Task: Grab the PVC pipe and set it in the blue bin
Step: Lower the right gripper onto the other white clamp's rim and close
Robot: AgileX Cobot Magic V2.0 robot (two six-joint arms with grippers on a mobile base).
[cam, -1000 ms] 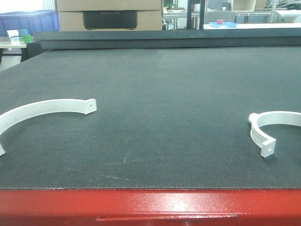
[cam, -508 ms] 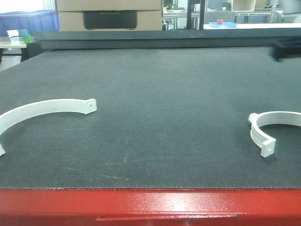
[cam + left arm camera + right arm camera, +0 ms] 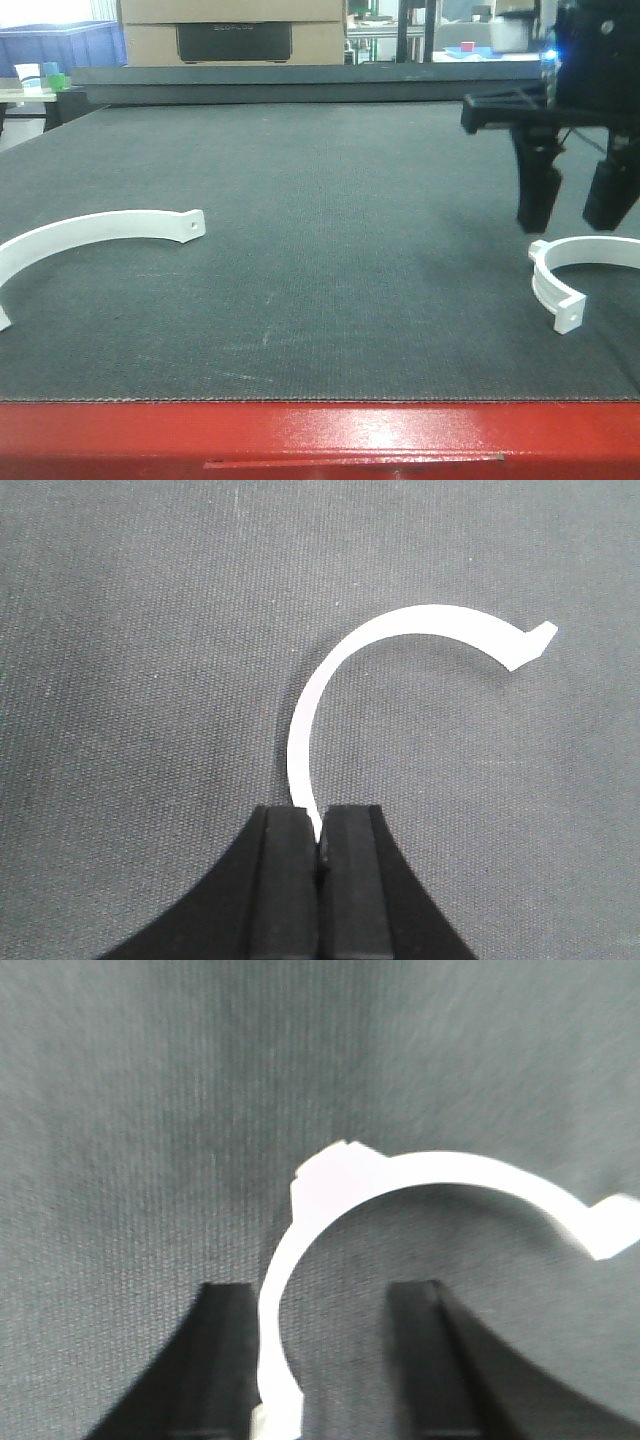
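Note:
Two white curved PVC pieces lie flat on the dark mat (image 3: 350,180). The left piece (image 3: 90,228) is at the far left; the left wrist view shows it (image 3: 400,620) below my left gripper (image 3: 320,825), which is shut, one end of the arc hidden behind the fingertips. The left gripper is out of the front view. The right piece (image 3: 548,285) lies at the right edge. My right gripper (image 3: 567,222) hangs open just above and behind it. In the right wrist view the piece (image 3: 450,1170) curves between the open fingers of that gripper (image 3: 322,1295), near the left finger. A blue bin (image 3: 60,45) stands far back left.
A red table edge (image 3: 320,430) runs along the front. A cardboard box (image 3: 230,30) stands behind the mat at the back, with shelving and a small blue tray (image 3: 470,50) to the back right.
My right arm has come into the front view from the upper right and dropped down over the right PVC piece. Both pieces lie where they were.

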